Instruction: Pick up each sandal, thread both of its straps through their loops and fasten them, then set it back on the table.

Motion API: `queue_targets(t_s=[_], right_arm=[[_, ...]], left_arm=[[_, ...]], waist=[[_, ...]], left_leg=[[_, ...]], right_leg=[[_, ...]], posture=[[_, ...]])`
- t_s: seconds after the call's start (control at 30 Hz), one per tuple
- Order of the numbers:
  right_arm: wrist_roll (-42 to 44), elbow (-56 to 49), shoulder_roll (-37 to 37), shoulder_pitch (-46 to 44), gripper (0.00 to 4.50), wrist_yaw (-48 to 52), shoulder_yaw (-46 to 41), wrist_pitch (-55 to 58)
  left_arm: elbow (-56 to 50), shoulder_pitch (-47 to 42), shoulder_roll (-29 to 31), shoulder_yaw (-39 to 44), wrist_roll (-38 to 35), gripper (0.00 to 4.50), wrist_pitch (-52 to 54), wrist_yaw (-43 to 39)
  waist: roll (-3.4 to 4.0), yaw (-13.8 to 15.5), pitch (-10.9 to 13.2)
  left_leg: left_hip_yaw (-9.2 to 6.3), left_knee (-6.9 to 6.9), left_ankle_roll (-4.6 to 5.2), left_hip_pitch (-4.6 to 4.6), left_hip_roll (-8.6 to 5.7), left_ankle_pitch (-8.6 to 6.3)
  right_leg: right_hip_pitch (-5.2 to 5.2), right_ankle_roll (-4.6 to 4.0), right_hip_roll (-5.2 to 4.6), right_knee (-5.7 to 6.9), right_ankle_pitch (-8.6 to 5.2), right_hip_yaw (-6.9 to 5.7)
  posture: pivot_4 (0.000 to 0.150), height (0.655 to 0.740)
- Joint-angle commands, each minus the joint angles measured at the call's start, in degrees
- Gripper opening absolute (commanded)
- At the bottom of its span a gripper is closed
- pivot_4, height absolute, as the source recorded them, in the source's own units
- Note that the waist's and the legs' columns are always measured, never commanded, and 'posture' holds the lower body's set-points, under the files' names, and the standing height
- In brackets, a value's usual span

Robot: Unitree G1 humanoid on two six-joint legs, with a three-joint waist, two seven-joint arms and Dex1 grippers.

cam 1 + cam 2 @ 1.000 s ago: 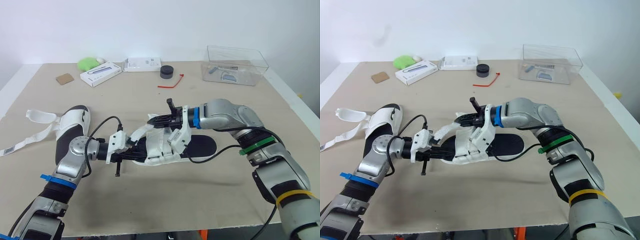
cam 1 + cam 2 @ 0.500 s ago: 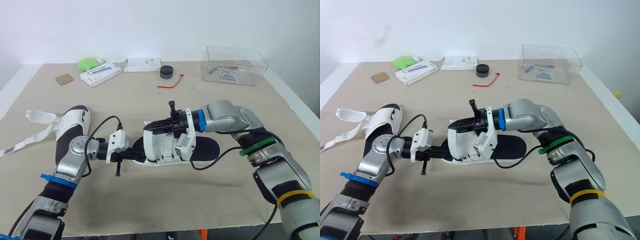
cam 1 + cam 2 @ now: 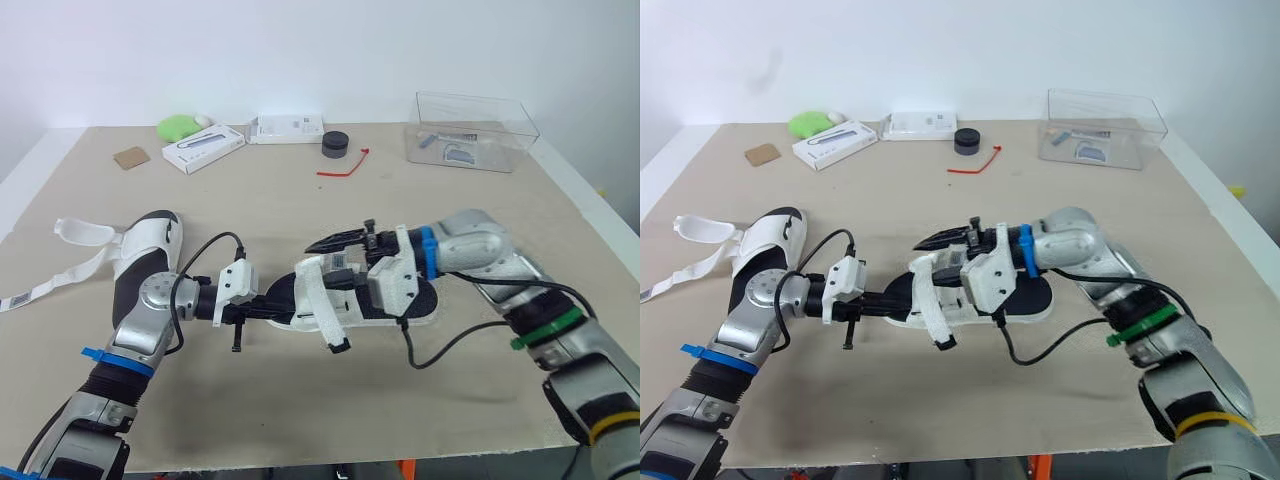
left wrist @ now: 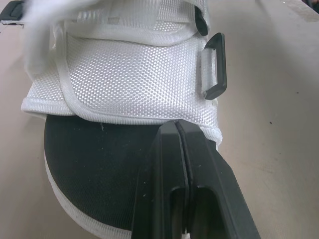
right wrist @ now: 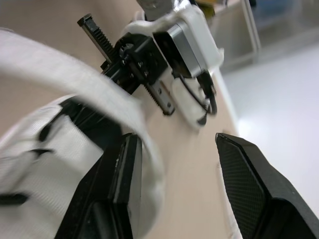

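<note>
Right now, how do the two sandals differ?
The middle sandal is pinched by the left gripper; the left sandal lies untouched. The middle sandal's straps cross its footbed; the left sandal's trail loose over the table. Both are white with black footbeds.

Right gripper [image 5: 176,139], fingers spread wide, hangs above the white sandal [image 5: 45,144] as a blurred strap [image 5: 75,82] arcs past one finger; beyond it, the left gripper [image 5: 94,117] over the tan table [image 5: 187,164]

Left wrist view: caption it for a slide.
Left tool pinches the sandal at its white mesh edge, beside a black loop.
</note>
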Motion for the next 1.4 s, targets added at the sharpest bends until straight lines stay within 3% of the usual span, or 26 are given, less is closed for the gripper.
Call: queue_targets(t_s=[0.03, 0.23, 0.37, 0.47, 0.57, 0.83, 1.13, 1.27, 1.33, 1.4], right_arm=[[7.8, -11.1, -3.9, 4.6, 2.70, 2.0, -5.3, 13.8], [13.1, -21.0, -7.5, 11.9, 2.70, 2.0, -10.0, 33.1], [43.0, -30.3, -8.5, 12.0, 2.70, -10.5, -14.1, 70.4], [54.3, -33.0, -7.8, 11.9, 2.70, -17.3, -15.3, 83.4], [64.4, -32.0, -5.1, 12.5, 2.70, -27.1, -15.6, 92.2], [69.7, -30.7, 3.8, 15.6, 2.70, -44.9, -14.7, 100.9], [71.7, -29.5, 9.1, 17.0, 2.70, -52.9, -15.3, 103.4], [74.2, -28.2, 11.2, 16.5, 1.42, -55.6, -15.2, 104.0], [75.9, -27.6, 11.7, 16.4, 0.28, -57.0, -15.1, 104.4], [77.3, -26.6, 12.0, 16.2, 0.08, -58.2, -14.8, 104.8]], left_arm=[[0.2, -0.4, 0.6, 0.0, 0.2, 0.00, 0.1, -0.8], [0.8, -0.9, 0.5, 0.0, 0.2, 0.00, 0.2, -1.4], [0.9, -1.7, -0.2, 0.7, -1.1, 0.00, 2.4, -0.8], [0.5, -1.8, -0.4, 1.2, -1.6, 0.00, 3.5, -0.6], [0.0, -1.7, -0.8, 2.0, -2.6, 0.00, 5.0, 0.0], [-0.7, -0.3, 0.1, 2.0, -1.8, 0.00, 3.0, 0.4], [-2.5, 1.2, -0.6, 2.6, -2.9, 0.00, 3.5, 2.1], [-3.0, 1.5, -0.8, 2.5, -2.8, 0.00, 3.7, 2.4], [-3.2, 1.5, -0.8, 2.4, -2.7, 0.00, 3.6, 2.6], [-3.3, 1.6, -0.9, 2.3, -2.7, 0.00, 3.5, 2.7]], waist=[[0.00, 0.0, 0.0], [0.00, 0.0, 0.0], [0.00, -0.1, 0.0], [-0.02, 0.0, 0.0], [-0.03, 0.0, 0.0], [-0.06, 0.0, 0.0], [-0.06, -0.1, 0.0], [-0.06, -0.1, 0.0], [-0.06, -0.1, 0.0], [-0.06, -0.1, 0.0]], left_leg=[[-0.01, 0.00, 0.00, -0.01, 0.00, 0.00], [0.02, 0.02, 0.02, 0.04, 0.01, 0.01], [0.01, 0.06, 0.02, 0.04, 0.04, 0.02], [-0.09, 0.09, 0.00, 0.00, 0.06, 0.04], [-0.09, 0.09, 0.00, -0.03, 0.04, 0.03], [-0.09, 0.11, 0.01, -0.12, 0.03, 0.04], [-0.08, 0.12, 0.01, -0.14, 0.04, 0.04], [-0.09, 0.12, 0.01, -0.14, 0.06, 0.04], [-0.08, 0.12, 0.01, -0.15, 0.05, 0.04], [-0.07, 0.12, 0.02, -0.15, 0.04, 0.04]], right_leg=[[-0.01, 0.00, 0.01, 0.00, 0.00, -0.01], [0.01, 0.35, 0.06, 0.01, -0.18, -0.02], [0.01, 0.34, 0.06, 0.03, -0.14, 0.00], [0.04, 0.07, 0.04, 0.02, 0.03, -0.06], [0.04, 0.38, 0.03, -0.01, -0.14, -0.06], [0.00, 0.45, 0.04, -0.01, -0.13, -0.05], [-0.01, 0.52, 0.06, -0.04, -0.10, -0.03], [-0.01, 0.52, 0.08, -0.04, -0.10, -0.04], [-0.01, 0.52, 0.07, -0.04, -0.10, -0.04], [-0.01, 0.52, 0.06, -0.06, -0.10, -0.03]], posture=[[0.150, 0.7400], [0.150, 0.7400], [0.150, 0.7400], [0.150, 0.7400], [0.150, 0.7400], [0.150, 0.7400], [0.150, 0.7400], [0.150, 0.7400], [0.150, 0.7400], [0.150, 0.7400]])
